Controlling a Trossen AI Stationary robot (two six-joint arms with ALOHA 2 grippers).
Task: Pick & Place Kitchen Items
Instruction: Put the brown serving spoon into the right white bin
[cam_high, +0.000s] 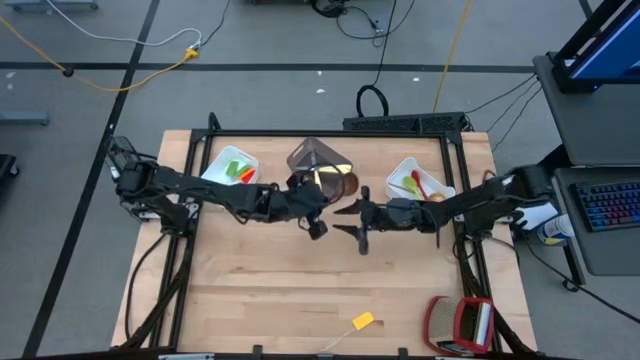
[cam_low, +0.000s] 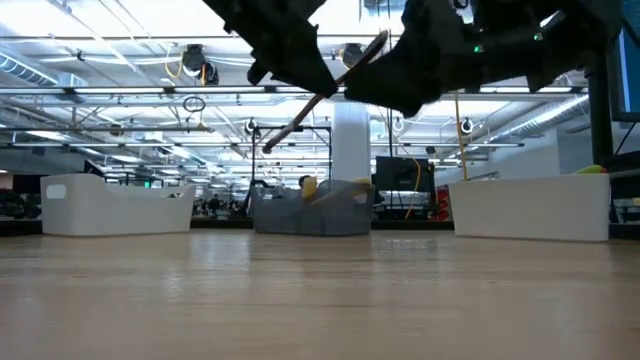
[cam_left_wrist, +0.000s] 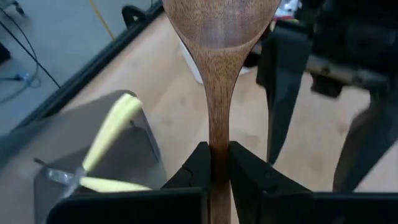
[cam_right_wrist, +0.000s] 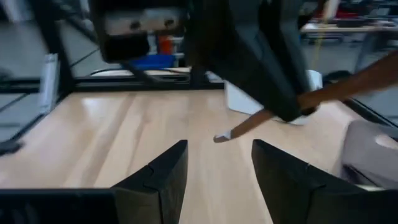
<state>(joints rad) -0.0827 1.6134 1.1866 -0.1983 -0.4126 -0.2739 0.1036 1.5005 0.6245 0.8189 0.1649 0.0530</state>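
A brown wooden spoon (cam_left_wrist: 217, 56) hangs in the air over the table's middle, with my left gripper (cam_high: 312, 205) shut on its handle; its bowl (cam_high: 341, 185) points toward the far right. Close to it on the right, my right gripper (cam_high: 356, 222) is open (cam_right_wrist: 217, 171) and level, with nothing between its fingers. The spoon's free handle end (cam_right_wrist: 222, 136) shows just ahead of them. Under the spoon stands a grey bin (cam_left_wrist: 93, 155) holding pale-handled knives (cam_left_wrist: 112, 134). A small yellow piece (cam_high: 363, 321) lies flat near the table's front edge. My left gripper pinches the spoon's handle (cam_left_wrist: 217, 146) between its two fingers, some way below the bowl, with the handle running out along the line of the fingers. It comes from the table's left, slanting down. The spoon is lifted clear and tilted, bowl end highest (cam_low: 378, 45).
Two white bins stand at the far left (cam_high: 228, 165) and far right (cam_high: 420, 180), each with coloured utensils inside. A bulky red-and-silver object (cam_high: 462, 322) sits at the near right corner. Bare wood lies between the grippers and the front edge.
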